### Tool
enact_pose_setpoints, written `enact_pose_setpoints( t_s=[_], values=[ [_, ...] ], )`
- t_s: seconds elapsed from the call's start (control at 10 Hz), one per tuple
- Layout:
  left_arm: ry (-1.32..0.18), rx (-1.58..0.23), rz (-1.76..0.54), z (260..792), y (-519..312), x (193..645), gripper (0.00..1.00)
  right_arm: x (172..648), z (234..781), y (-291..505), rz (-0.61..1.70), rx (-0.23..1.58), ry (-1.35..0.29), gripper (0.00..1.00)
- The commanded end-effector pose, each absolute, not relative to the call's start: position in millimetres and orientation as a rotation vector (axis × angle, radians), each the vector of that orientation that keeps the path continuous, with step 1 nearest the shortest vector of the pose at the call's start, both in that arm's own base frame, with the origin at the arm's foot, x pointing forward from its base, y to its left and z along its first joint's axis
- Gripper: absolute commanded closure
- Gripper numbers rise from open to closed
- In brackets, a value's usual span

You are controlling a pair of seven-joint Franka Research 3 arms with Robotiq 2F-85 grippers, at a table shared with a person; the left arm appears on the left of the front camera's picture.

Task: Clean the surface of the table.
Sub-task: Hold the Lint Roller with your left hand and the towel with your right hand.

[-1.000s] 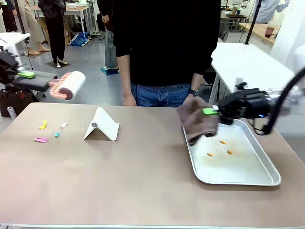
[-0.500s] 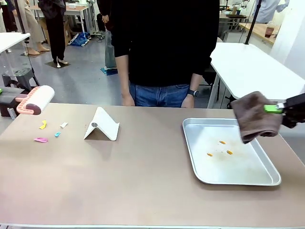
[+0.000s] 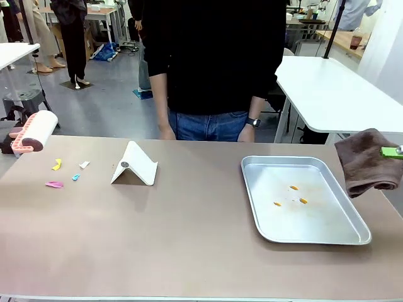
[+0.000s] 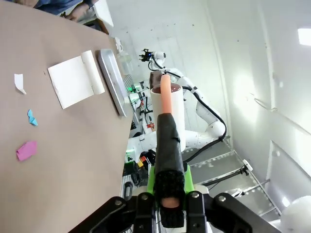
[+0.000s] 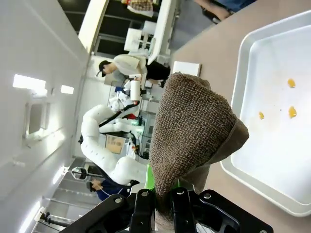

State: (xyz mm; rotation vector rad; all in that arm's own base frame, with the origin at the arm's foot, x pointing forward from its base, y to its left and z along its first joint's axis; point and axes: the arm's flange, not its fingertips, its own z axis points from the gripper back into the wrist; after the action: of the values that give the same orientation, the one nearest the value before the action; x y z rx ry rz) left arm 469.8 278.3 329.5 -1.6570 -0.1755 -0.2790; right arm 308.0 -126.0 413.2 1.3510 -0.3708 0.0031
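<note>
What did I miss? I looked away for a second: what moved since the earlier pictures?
The right end effector, shut on the brown cloth, swung from above the tray rightward past the table edge. The left end effector carried the lint roller left, toward the table's left edge. Nothing was let go. Paper scraps, white stand, tray and orange bits stayed.

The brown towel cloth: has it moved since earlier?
Yes: the brown towel cloth went right, from the silver metal tray's left rim to past its right rim.
</note>
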Motion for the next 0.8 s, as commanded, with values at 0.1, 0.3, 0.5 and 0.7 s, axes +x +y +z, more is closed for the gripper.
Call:
enact_pose_setpoints(
  t_s=[0.1,0.3,0.5,0.7],
  values=[
    [-0.175,-1.657,-0.279,329.5,278.3,469.8,1.00,308.0,413.2,-126.0,0.003,1.351,-0.371,1.00],
    [-0.175,-1.657,-0.279,329.5,278.3,469.8,1.00,308.0,413.2,-126.0,0.003,1.351,-0.371,1.00],
    [-0.175,-1.657,-0.279,329.5,278.3,469.8,1.00,308.0,413.2,-126.0,0.003,1.351,-0.371,1.00],
    [-0.175,-1.657,-0.279,329.5,278.3,469.8,1.00,308.0,413.2,-126.0,0.003,1.351,-0.371,1.00]
  ],
)
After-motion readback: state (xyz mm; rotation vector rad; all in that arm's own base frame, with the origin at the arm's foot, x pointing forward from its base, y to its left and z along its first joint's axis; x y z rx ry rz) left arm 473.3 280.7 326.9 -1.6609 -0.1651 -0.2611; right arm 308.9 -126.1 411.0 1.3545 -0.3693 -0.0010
